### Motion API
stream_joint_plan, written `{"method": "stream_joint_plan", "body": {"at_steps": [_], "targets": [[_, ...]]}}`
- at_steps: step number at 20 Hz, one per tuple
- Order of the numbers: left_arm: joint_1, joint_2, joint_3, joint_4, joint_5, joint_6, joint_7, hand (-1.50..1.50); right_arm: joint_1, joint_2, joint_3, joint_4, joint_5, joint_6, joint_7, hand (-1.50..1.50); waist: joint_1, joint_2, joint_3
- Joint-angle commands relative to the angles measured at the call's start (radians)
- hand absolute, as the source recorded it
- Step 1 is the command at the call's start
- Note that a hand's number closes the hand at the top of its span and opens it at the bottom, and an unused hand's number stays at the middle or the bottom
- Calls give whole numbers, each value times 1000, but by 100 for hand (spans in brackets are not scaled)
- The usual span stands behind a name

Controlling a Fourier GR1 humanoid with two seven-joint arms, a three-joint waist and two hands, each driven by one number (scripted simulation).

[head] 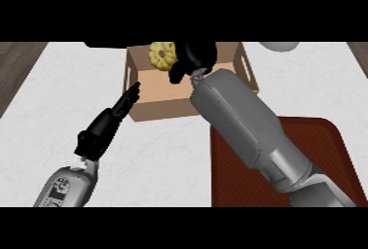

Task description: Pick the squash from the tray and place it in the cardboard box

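Starting at the lower left of the frame, we see our left hand (108,124) rising on its grey forearm, fingers straight and released, their tips close by the left wall of the cardboard box (165,104) and holding nothing; we take it to be idle rather than helping. Moving toward the upper centre, the box sits open on the pale table (86,78), its brown floor bare in the part we can see. Above that floor, at the far side of the box, sits the squash (162,54), a yellow, ridged round thing, just beside our right hand (193,57). That hand is dark and bunched, with its fingers curled toward the squash, so we judge it to be grasping the squash, though the contact itself is partly hidden. Our right forearm runs down from there toward the lower right, crossing over the dark red tray (338,146), which shows nothing else on the part left in view. From this we judge that the pick is done and the carry is nearly done: the squash is off the tray and over the box. What remains, as we see it, is to lower it, open the right hand and draw the arm clear.
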State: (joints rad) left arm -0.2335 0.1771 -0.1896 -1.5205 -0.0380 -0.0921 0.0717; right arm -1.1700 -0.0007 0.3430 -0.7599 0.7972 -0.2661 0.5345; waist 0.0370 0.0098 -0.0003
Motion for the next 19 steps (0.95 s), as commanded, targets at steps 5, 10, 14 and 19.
{"method": "stream_joint_plan", "body": {"at_steps": [5, 10, 14, 19], "targets": [[-2, -10, -15, 28, -29, -12, -25, 0, -2, 1, -13, 207, -239, -107, -121, -150, 26, 7, 0], [0, -34, -17, -19, -20, 5, 38, 0, 36, 1, -123, 191, -360, -215, -313, -150, 25, 7, 1], [7, -11, 8, -25, -14, -5, 14, 0, 66, 1, -253, 115, -455, -328, -435, -150, 7, 5, 2], [31, -13, 32, -9, -9, 4, 0, 0, 139, -12, -368, -4, -614, -267, -549, -150, -28, -7, 1]]}}
